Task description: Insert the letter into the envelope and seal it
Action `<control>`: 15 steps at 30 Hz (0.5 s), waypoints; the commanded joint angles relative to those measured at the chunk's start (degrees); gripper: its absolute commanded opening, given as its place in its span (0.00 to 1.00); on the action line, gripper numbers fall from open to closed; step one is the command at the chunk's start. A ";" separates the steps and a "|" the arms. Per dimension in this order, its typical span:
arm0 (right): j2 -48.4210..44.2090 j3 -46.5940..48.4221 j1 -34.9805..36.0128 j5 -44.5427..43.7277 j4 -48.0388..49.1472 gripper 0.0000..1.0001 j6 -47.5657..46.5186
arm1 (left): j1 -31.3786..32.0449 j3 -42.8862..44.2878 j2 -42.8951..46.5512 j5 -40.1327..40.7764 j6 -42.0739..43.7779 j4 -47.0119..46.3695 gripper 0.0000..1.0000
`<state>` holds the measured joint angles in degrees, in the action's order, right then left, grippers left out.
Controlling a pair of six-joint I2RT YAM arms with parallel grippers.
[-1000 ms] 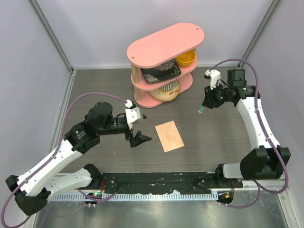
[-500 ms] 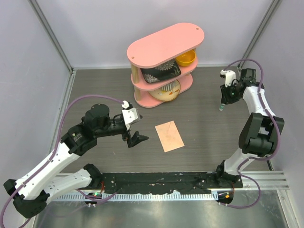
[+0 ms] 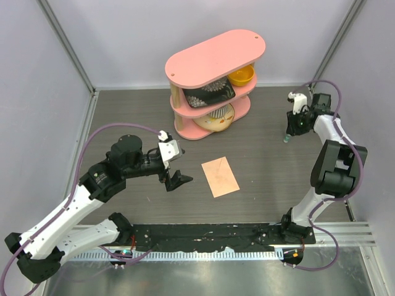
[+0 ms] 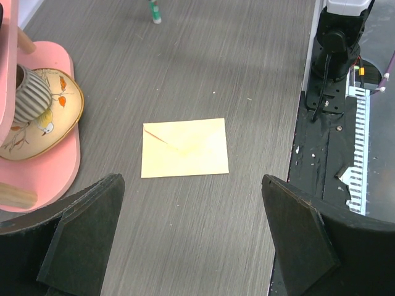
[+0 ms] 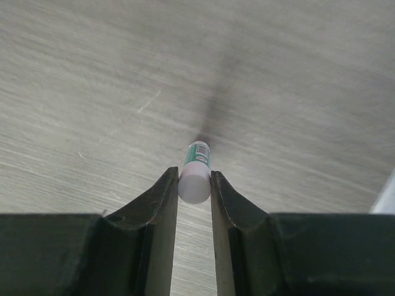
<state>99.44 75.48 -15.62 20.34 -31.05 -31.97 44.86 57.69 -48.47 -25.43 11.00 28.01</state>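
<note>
Light on all three feeds is bright and even, coming from above. On the table (image 3: 271, 172) I see only soft, short shadows. On the right wrist feed the glue stick (image 5: 197, 153) throws a faint smeared shadow, and the fingers (image 5: 154, 240) of the right end effector (image 5: 194, 177) look dark and soft. The envelope (image 4: 184, 148) reads sharp.

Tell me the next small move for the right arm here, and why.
Probably open the right gripper and release the glue stick. The jaws are shut on the capped stick, which stands upright with its lower end seemingly meeting its shadow on the table, far to the side of the envelope.
</note>
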 commanded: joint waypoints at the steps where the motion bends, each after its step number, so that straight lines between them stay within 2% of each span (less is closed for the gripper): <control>1: 3.99 -7.71 -0.29 -0.30 5.38 0.01 -0.63 | -0.56 -0.30 0.66 0.38 0.77 -1.38 0.96; 6: 4.28 -9.83 -1.52 0.14 7.40 0.01 0.06 | -0.57 0.14 0.66 0.38 1.39 -0.68 0.96; 15: 1.91 -4.48 -2.57 2.95 2.40 0.01 0.41 | -0.65 -0.04 0.48 -0.23 1.30 -0.94 0.96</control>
<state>100.66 69.38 -17.17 23.79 -21.58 -31.53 44.49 57.52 -48.47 -25.45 11.46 28.08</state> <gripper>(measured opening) 0.303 0.965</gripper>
